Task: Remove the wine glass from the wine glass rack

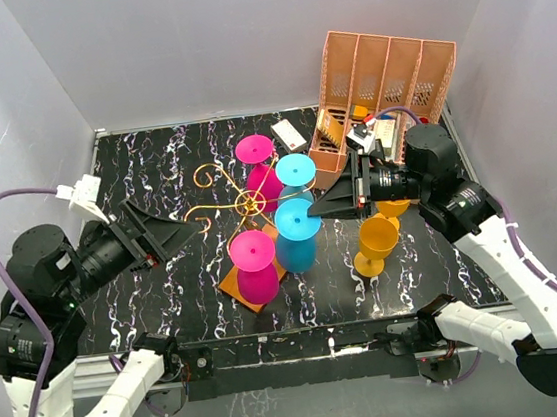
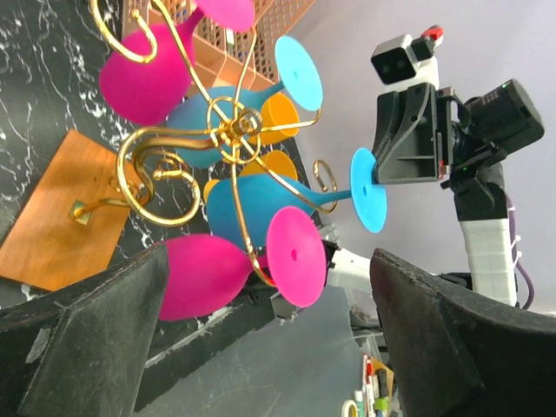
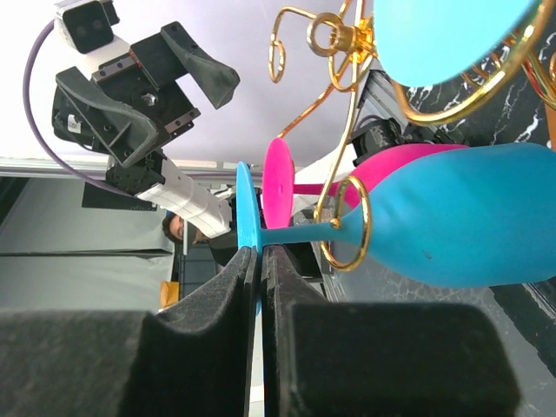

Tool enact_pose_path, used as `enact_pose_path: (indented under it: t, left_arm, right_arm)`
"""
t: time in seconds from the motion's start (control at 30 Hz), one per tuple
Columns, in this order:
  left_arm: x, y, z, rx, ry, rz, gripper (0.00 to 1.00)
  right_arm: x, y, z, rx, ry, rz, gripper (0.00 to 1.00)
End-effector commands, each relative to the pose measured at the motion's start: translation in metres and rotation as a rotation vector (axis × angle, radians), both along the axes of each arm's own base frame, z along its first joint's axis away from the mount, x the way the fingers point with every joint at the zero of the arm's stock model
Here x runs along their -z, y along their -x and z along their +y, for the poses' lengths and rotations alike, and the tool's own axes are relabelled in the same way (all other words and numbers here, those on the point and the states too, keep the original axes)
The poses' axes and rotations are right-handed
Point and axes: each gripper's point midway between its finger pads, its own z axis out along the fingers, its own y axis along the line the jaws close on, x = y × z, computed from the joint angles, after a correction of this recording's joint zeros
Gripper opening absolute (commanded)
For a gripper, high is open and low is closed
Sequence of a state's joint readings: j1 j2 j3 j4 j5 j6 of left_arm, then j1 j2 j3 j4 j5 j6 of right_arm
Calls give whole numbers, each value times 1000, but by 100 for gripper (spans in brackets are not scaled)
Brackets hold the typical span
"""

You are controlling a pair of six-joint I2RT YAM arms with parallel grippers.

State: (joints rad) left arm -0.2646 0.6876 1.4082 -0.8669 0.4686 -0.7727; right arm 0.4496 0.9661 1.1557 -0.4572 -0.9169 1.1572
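Note:
The gold wire wine glass rack (image 1: 249, 204) stands mid-table on an orange base (image 1: 233, 283). Pink and blue wine glasses hang upside down from its scroll arms. My right gripper (image 1: 319, 208) is shut on the flat foot of a blue wine glass (image 1: 297, 228), whose stem still sits in a gold loop. In the right wrist view the pads (image 3: 287, 287) pinch the blue foot (image 3: 247, 204), with the bowl (image 3: 460, 217) to the right. My left gripper (image 1: 185, 231) is open and empty, left of the rack. In the left wrist view it (image 2: 269, 347) faces the rack (image 2: 228, 130).
Two yellow glasses (image 1: 375, 243) stand on the table right of the rack, under my right arm. A salmon-pink slotted organiser (image 1: 384, 76) stands at the back right. A white card (image 1: 288, 133) lies behind the rack. White walls enclose the table.

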Motion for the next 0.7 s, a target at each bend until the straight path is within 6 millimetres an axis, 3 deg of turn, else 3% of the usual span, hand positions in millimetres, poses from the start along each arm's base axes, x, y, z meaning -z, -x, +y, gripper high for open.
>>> enact_pose_path:
  t: [0.0, 0.17, 0.67]
  left_arm:
    - [-19, -4, 8, -15, -85, -70, 97]
    - [-34, -8, 10, -19, -106, -113, 97]
    - [-38, -16, 0, 12, -52, -123, 97]
  right_arm:
    - [-27, 0, 2, -19, -83, -95, 8]
    - [-27, -10, 5, 3, -84, -89, 8]
    - [-12, -43, 7, 154, -30, 9, 8]
